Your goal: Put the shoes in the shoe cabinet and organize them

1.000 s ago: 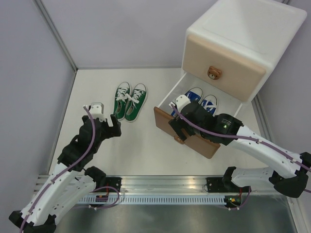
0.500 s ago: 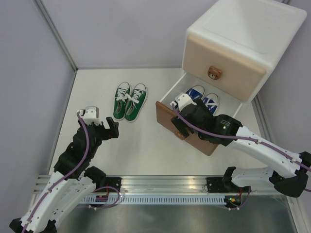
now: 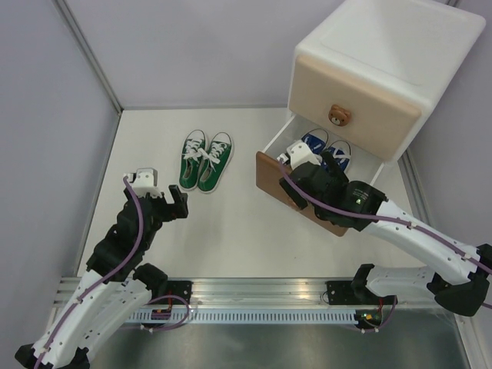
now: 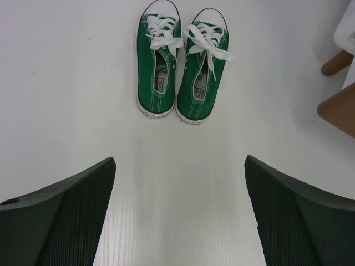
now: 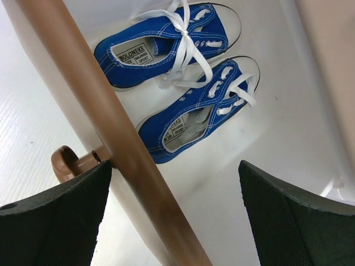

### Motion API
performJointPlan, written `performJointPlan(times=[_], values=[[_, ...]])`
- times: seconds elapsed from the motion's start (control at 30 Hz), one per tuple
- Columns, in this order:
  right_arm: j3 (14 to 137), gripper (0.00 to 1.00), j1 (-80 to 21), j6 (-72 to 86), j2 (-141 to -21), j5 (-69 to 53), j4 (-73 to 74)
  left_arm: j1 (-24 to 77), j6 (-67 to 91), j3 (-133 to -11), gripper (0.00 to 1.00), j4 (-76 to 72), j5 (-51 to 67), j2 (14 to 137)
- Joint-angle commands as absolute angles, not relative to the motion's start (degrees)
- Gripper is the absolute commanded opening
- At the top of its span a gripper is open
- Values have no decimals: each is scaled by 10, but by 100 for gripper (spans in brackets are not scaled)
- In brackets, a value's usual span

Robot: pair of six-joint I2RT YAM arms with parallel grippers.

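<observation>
Blue shoes point(image 5: 177, 83) sit in the brown drawer point(image 5: 111, 122) of the shoe cabinet point(image 3: 384, 69) at two o'clock, green shoes point(image 4: 180, 64) on the tabletop point(image 4: 66, 100) at eleven, while left gripper point(image 4: 178, 163) and right gripper point(image 5: 175, 166) have jaws apart.

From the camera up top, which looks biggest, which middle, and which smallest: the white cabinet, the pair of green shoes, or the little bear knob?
1. shoe cabinet, biggest by far
2. green sneakers, the pair together
3. bear-shaped knob, smallest
</observation>
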State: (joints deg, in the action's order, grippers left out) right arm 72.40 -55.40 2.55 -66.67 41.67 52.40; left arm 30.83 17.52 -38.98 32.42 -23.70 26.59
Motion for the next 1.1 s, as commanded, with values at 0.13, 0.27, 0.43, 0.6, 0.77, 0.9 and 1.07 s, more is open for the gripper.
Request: performJointPlan(times=[0.13, 0.27, 0.43, 0.6, 0.77, 0.9, 1.07], values=[[711, 98, -516, 7, -649, 543, 501, 307, 155, -388, 99, 298, -243, 272], [713, 98, -504, 9, -649, 587, 489, 308, 155, -388, 99, 298, -243, 272], [723, 98, -487, 10, -649, 597, 467, 307, 156, -388, 99, 298, -242, 273], [790, 98, -486, 35, -653, 507, 512, 307, 156, -389, 99, 299, -244, 274], [813, 98, -486, 54, -632, 331, 512, 307, 156, -388, 99, 299, -244, 273], [808, 98, -486, 60, -635, 211, 503, 307, 156, -389, 99, 298, -243, 275], [781, 97, -487, 68, -645, 108, 482, 307, 156, -389, 99, 298, -244, 277]])
